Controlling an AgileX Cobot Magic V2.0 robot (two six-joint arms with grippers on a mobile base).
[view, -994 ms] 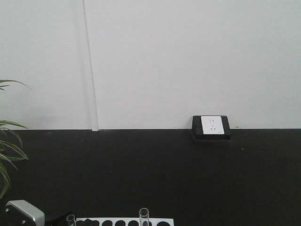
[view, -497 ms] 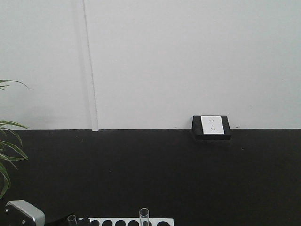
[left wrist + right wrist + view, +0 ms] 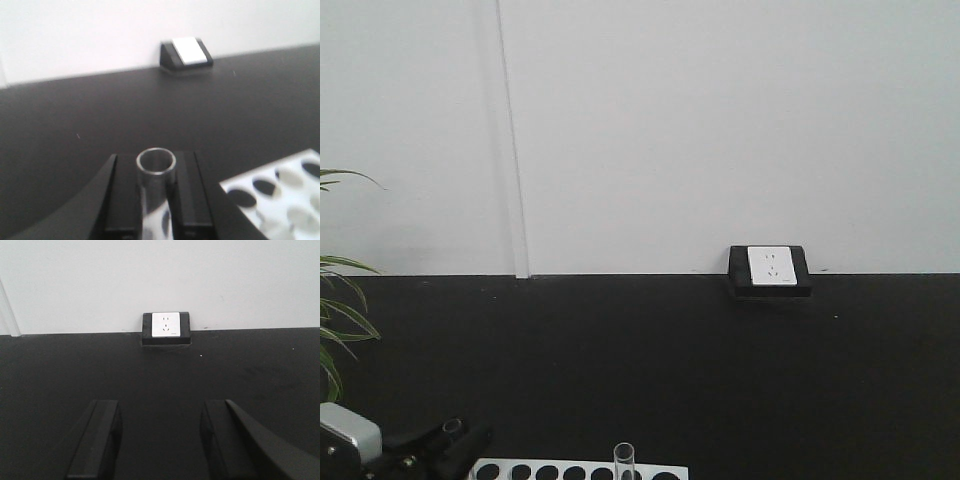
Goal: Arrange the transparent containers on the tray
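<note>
Black tabletop [image 3: 670, 370] meets white wall [image 3: 720, 130]; left jaws clamp a test tube [image 3: 156, 192].

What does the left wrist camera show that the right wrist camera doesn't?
Only the left wrist view: the left hand shut on a clear test tube, with the tube's rim at the fingertips, and a corner of the white perforated tube rack at lower right. Only the right wrist view: the right hand open, with nothing between its fingers. Both: the black-framed wall socket at the foot of the white wall, and the black tabletop.
</note>
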